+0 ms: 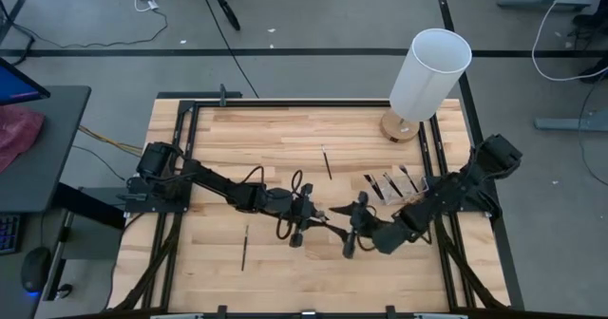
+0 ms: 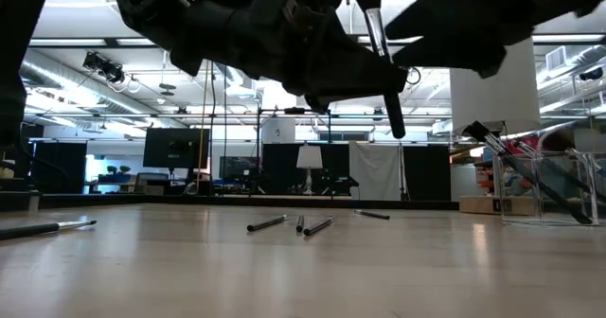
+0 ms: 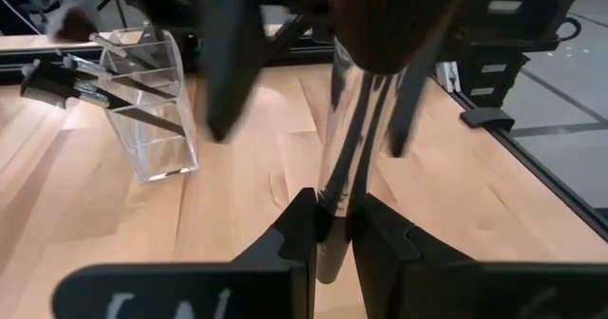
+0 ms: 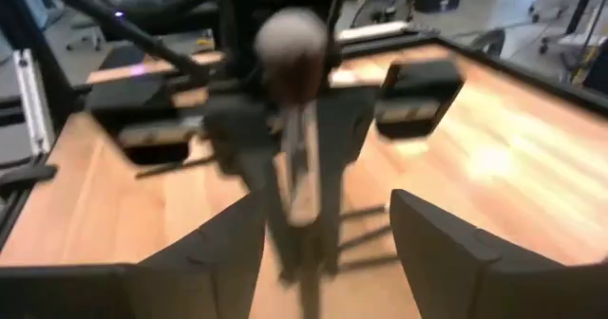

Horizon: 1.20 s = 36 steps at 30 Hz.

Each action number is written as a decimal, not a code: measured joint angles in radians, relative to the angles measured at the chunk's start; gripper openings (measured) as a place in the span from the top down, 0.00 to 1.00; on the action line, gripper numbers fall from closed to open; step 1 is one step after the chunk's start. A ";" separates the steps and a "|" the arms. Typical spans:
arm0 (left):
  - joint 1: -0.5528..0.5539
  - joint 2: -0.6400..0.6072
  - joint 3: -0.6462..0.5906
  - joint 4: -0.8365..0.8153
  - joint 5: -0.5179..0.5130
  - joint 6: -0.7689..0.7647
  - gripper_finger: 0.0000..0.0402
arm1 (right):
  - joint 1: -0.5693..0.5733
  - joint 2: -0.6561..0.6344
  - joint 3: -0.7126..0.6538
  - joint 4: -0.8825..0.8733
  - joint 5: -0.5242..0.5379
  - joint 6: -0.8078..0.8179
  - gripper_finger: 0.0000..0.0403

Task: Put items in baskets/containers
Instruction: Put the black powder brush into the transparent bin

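Clamping a brush (image 3: 334,181) upright, the left gripper (image 3: 331,226) faced the right gripper (image 4: 328,234), fingers spread; clear holder (image 3: 152,110) and white cylinder (image 1: 429,72) stood far right on the surface (image 1: 285,134).

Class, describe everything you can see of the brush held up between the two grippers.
The brush is a slim stick with a dark handle, a shiny silver ferrule and a rounded tuft of bristles. It stands nearly upright above the table, tuft up, touching no wood. The left gripper is shut on its upper handle. The right gripper faces it with fingers spread to either side of it, not touching. In the high view it sits mid-table, between the two arms.
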 joint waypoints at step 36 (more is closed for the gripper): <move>0.000 0.000 0.000 -0.034 0.000 0.002 0.48 | 0.128 -0.364 -0.001 -0.495 0.075 0.163 0.95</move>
